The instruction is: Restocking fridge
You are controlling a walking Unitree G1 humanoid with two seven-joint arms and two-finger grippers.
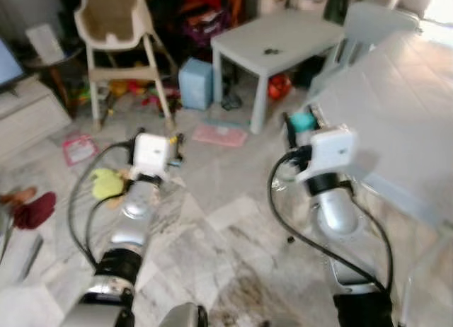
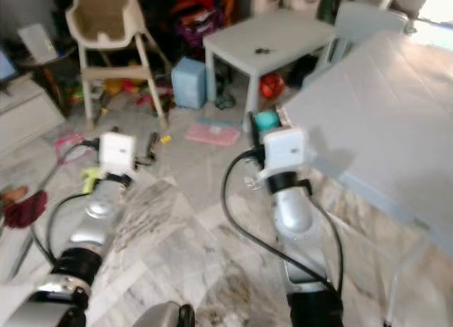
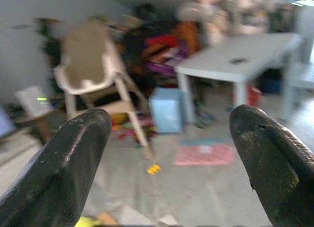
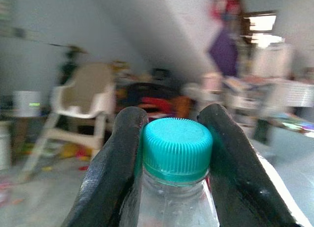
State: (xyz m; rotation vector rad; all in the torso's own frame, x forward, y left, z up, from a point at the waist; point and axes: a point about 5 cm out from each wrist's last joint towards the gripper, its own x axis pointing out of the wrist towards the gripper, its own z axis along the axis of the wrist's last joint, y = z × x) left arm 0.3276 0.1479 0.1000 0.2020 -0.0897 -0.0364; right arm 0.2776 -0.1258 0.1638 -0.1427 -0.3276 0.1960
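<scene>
My right gripper is shut on the neck of a clear plastic bottle with a teal screw cap. In the head views the teal cap shows just past the white wrist block of my right arm, beside the corner of a big white table. My left gripper is open with nothing between its black fingers. It hangs over the marble floor, ahead of my left arm's white wrist block.
A low white table stands ahead, with a pale blue box and a pink mat by its leg. A white high chair stands at the far left. Toys, a yellow-green thing and a red cloth litter the floor.
</scene>
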